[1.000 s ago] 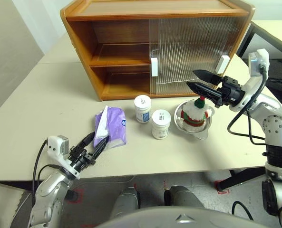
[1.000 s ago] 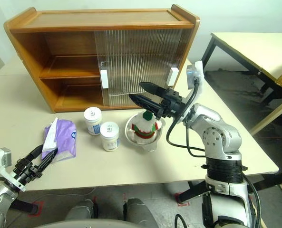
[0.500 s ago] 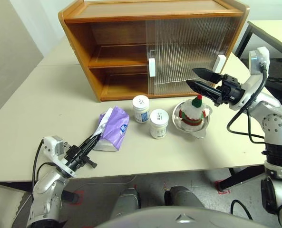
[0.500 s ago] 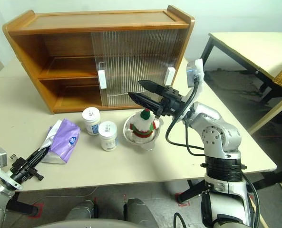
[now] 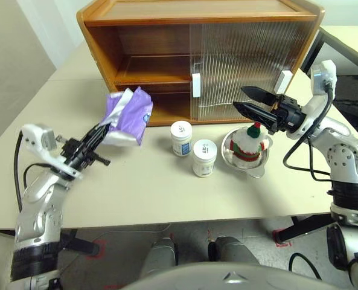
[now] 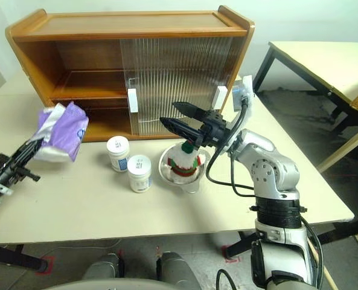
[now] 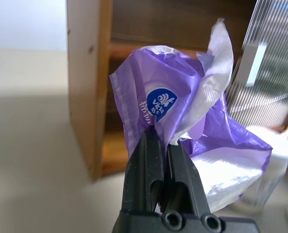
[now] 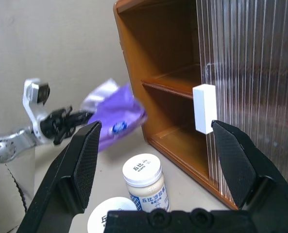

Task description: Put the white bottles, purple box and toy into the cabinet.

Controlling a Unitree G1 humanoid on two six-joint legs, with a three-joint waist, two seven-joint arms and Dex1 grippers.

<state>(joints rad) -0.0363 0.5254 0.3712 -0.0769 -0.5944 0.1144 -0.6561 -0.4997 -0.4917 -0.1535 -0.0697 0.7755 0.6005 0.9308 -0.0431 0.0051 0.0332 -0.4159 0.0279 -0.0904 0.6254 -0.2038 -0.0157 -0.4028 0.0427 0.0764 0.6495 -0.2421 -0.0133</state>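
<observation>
Purple box [image 5: 128, 116]: was lying on table [image 5: 166, 187] a second ago; now lifted clear, hanging in air before cabinet [image 5: 148, 66] open left side. Left gripper [image 5: 100, 134]: clamped tight on one edge of pack.

Right gripper [image 5: 251, 101]: jaws wide, empty, unmoved, poised above toy [image 5: 249, 143] in steel bowl [image 5: 246, 163].

White bottles [image 5: 192, 147]: both upright on table, in front of cabinet, untouched.

Status: first item picked; likely next, carry onto shelf. None stowed yet.
</observation>
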